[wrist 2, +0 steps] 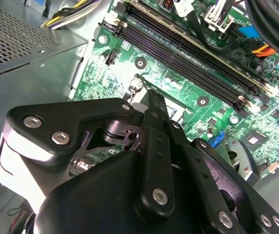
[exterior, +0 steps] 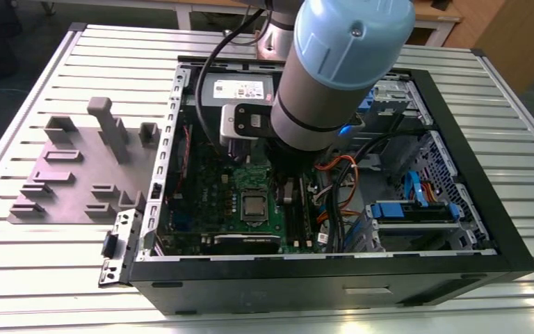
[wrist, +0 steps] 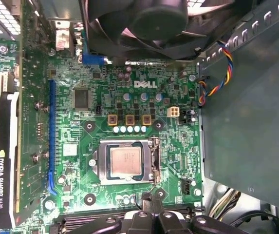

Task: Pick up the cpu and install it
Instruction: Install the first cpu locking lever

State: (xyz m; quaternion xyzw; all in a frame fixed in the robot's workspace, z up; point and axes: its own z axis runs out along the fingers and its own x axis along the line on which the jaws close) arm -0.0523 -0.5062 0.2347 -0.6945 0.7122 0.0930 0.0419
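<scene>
The cpu (wrist: 125, 162) lies flat in its socket on the green board (wrist: 178, 146), silvery top up, with the socket's metal frame close around its rim. In the exterior view it sits at about seven o'clock from the wrist of the arm (exterior: 341, 62), low inside the open computer case (exterior: 341, 282) that stands on the slatted table (exterior: 44, 285). The fingers (wrist 2: 155, 122) look drawn together with nothing between them. In both wrist views their tips hang over the board just beside the socket, on the side toward the long memory slots (wrist 2: 193, 63); whether they touch the board I cannot tell. With the chip seated and the fingers empty, the job looks to be either at its very start or at its close, and nothing here settles which, nor whether the frame is latched. Any handling of this chip wants care, since it is thin and hemmed in. The fingers should part only a little wider than the chip, square to two opposite edges, centred over it and not off to one side as they are now, and travel straight up and down with the chip kept level. A tilt or sideways drag could harm the socket's contacts. The fan (wrist: 149, 19), the graphics card (wrist: 3, 161) and the cables (wrist 2: 270, 22) crowd the space. A grey fixture (exterior: 81, 174) rests on the table at nine o'clock of the case, close beside it.
</scene>
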